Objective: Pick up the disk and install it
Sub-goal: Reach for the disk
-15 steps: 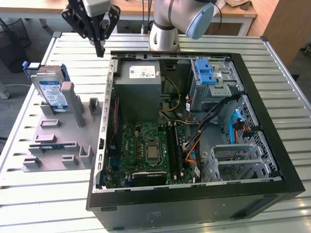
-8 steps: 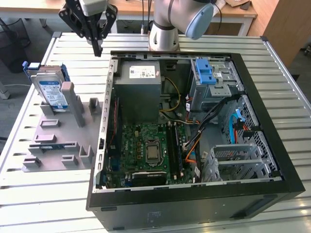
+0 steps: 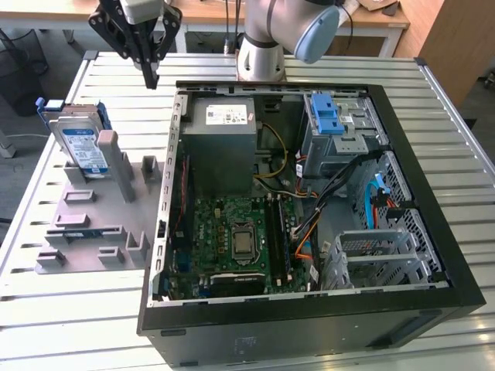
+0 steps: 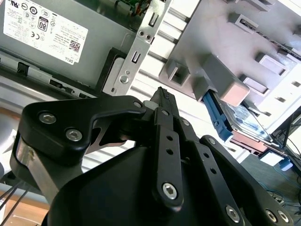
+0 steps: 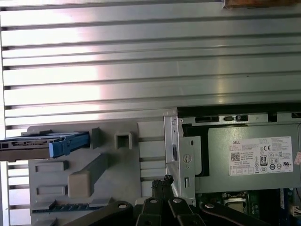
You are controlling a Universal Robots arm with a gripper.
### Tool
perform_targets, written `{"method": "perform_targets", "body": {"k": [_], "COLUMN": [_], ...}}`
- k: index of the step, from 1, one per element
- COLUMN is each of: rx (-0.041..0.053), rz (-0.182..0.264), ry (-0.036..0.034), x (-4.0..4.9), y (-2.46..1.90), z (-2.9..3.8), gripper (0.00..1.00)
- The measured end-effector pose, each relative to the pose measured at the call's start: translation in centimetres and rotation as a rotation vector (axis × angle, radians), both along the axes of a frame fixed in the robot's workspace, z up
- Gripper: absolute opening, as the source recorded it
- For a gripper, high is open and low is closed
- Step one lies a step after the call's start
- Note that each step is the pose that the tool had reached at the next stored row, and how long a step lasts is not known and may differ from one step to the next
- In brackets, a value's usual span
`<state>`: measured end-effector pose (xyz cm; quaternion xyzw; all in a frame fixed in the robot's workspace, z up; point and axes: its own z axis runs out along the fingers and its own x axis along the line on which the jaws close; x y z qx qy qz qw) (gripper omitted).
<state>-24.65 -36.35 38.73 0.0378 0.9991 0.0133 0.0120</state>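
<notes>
Jaws are pressed together, holding nothing, on the black gripper [image 3: 149,75]. It hangs over the slatted table [image 3: 77,325], between the grey stand [image 3: 85,216] and the open computer [image 3: 309,193]. The disk [image 3: 81,143] stands on its edge in the stand, well apart from the gripper, showing a white-and-blue label. The computer's grey box [image 3: 220,158] wears a white sticker [image 3: 227,116].

From my console I see an open black metal computer case [image 3: 309,308] lying on a silver slatted metal table [image 3: 85,328], holding a grey power-supply box with a white sticker [image 3: 219,147], a green motherboard [image 3: 224,232] and a blue ridged plastic latch [image 3: 328,116], with a grey moulded fixture plate [image 3: 81,224] just beside it.
</notes>
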Motion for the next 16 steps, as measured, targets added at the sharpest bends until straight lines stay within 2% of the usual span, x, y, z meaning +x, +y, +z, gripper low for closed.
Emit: {"method": "perform_targets", "body": {"k": [16], "rx": [0.0], "rz": [0.0], "ry": [0.0009], "x": [-1.48], "y": [0.57], "z": [-0.09], "gripper": [0.11]}}
